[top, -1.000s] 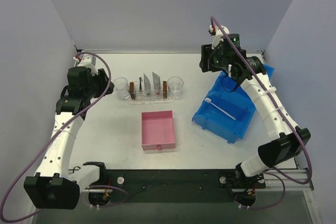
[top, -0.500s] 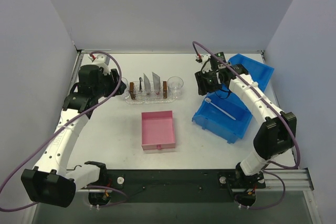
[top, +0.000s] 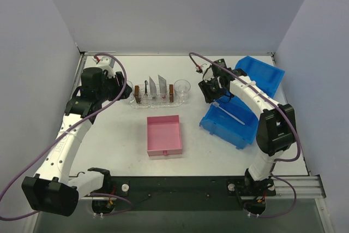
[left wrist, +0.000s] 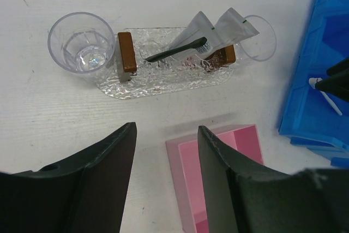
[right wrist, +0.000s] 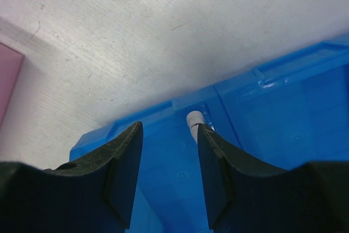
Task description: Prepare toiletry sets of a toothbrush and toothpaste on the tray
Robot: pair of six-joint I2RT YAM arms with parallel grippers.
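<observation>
The clear bumpy tray holds a dark toothbrush standing upright in it. Two silver toothpaste tubes lean between its two brown blocks. My left gripper hovers open and holds nothing, left of the tray in the top view. A white toothbrush lies in the near blue bin. Over that bin's left corner, my right gripper is open, and the white toothbrush's end shows just beside its right finger, not clamped.
A clear cup stands at the tray's left end and another at its right end. The pink box sits in front of the tray. A second blue bin lies at the back right.
My right arm swung down from high at the back to the near bin's left corner, beside the white toothbrush's end. The left arm moved a little toward the tray and then stayed still.
</observation>
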